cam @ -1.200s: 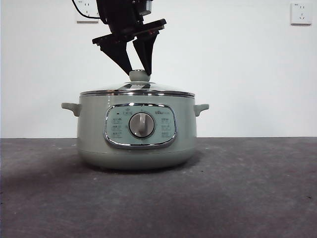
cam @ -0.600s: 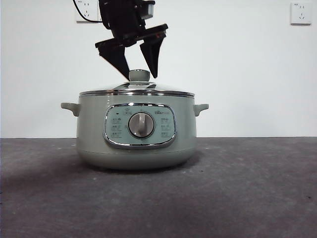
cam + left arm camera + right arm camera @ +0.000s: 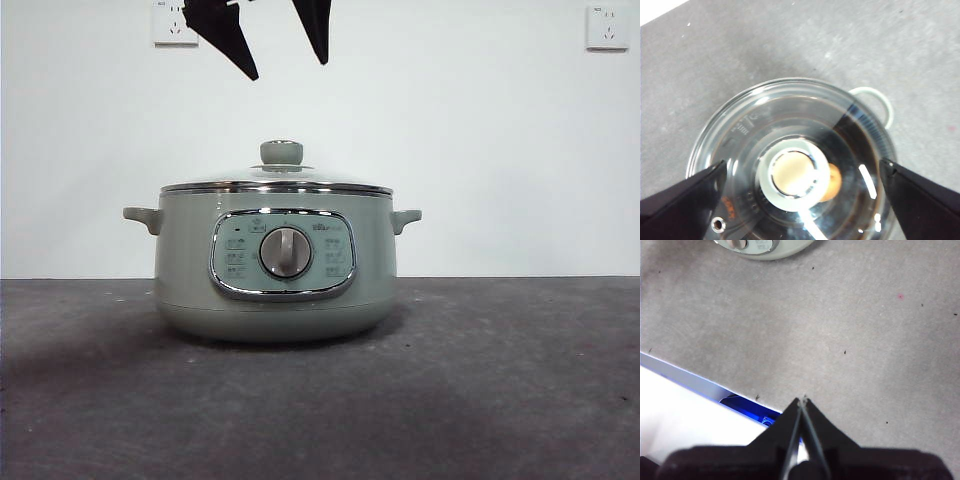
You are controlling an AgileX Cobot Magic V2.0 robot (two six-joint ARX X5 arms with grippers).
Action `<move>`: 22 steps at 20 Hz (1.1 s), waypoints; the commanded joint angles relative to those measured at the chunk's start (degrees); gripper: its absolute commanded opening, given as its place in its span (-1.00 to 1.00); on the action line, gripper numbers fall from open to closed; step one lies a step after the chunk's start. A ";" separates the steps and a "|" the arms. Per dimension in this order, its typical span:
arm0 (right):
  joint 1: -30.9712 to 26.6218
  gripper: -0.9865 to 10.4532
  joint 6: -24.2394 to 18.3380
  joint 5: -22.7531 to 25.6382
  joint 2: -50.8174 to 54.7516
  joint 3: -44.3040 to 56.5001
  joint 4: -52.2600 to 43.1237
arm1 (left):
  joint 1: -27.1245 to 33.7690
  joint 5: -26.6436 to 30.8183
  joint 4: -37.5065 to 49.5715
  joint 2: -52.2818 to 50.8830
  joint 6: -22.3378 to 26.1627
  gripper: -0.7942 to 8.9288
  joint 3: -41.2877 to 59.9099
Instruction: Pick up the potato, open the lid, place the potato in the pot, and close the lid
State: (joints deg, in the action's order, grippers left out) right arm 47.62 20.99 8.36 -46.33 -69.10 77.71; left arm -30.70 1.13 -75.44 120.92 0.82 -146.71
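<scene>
The sage-green pot (image 3: 275,270) stands mid-table with the glass lid (image 3: 277,183) resting shut on it, its knob (image 3: 281,152) on top. My left gripper (image 3: 288,68) hangs open high above the knob, holding nothing. In the left wrist view the lid (image 3: 755,125) and its knob (image 3: 795,173) lie straight below the open jaws, and the orange-brown potato (image 3: 833,182) shows through the glass inside the pot, beside the knob. One pot handle (image 3: 875,98) sticks out past the rim. My right gripper (image 3: 803,400) is shut, off to the side over bare table near its edge.
A dark grey table (image 3: 500,400) runs under the pot. White wall behind carries two sockets (image 3: 607,26). In the right wrist view the pot's base (image 3: 765,247) shows far off, and the table's edge with a blue strip (image 3: 742,405) lies close.
My left gripper opened off the lid's knob and rose straight up, now well above it. The lid stays seated on the pot.
</scene>
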 commanded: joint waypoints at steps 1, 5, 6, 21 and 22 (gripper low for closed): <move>0.07 -0.84 -0.24 0.02 -0.07 0.61 1.31 | -0.81 -0.04 -0.22 -1.55 -0.81 0.84 -0.07; 0.04 -0.83 -0.15 1.42 -0.44 0.61 1.31 | -2.82 -0.04 -0.44 -4.90 -0.70 0.33 -0.04; 0.04 -0.83 -0.13 3.15 -0.63 0.61 1.31 | -3.50 -0.04 -0.44 -6.10 -0.55 -0.06 -0.04; 0.04 -0.83 0.00 5.62 -1.16 0.59 1.29 | -12.76 0.00 -0.44 -36.37 -1.95 -0.84 27.10; 0.04 -0.83 0.00 5.62 -1.16 0.59 1.29 | -12.74 0.02 -0.44 -39.17 -2.64 -0.84 32.35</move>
State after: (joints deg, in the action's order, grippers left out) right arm 47.62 21.02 13.69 -47.51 -69.10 77.71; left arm -43.31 0.99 -75.85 81.89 -0.73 -116.31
